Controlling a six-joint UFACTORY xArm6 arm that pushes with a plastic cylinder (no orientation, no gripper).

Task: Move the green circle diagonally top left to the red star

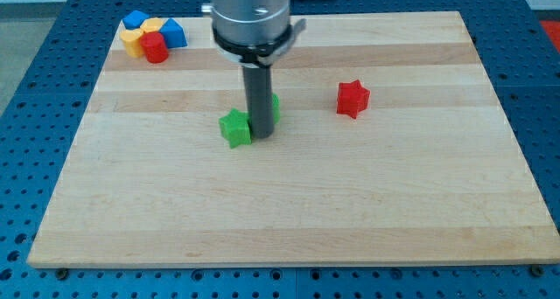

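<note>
Camera view showed a pale wooden surface (289, 212) laid on a blue pegboard base (35, 89). No gripper was fitted to the arm, so nothing was grasped; the arm ended in a dark rod below a grey metal housing (249, 19), and my tip (261, 135) was set down on the surface.

The tip was seen just beside the green star (234, 128), on that star's right, close enough that contact could not be ruled out. The green circle (273, 108) was mostly hidden behind the rod; only a sliver of it was seen at the rod's right edge, just up and right of the green star. Whether the rod touched it could not be told.

The red star (353, 99) was found well to the right of the green star and slightly higher in the view, apart from the rod and from both green blocks.

Far to the upper left of the green star, near the surface's corner, a tight cluster was seen: a blue block (134, 20), a yellow block (140, 35), a red cylinder (155, 47) and a second blue block (172, 33), all touching or nearly so.
</note>
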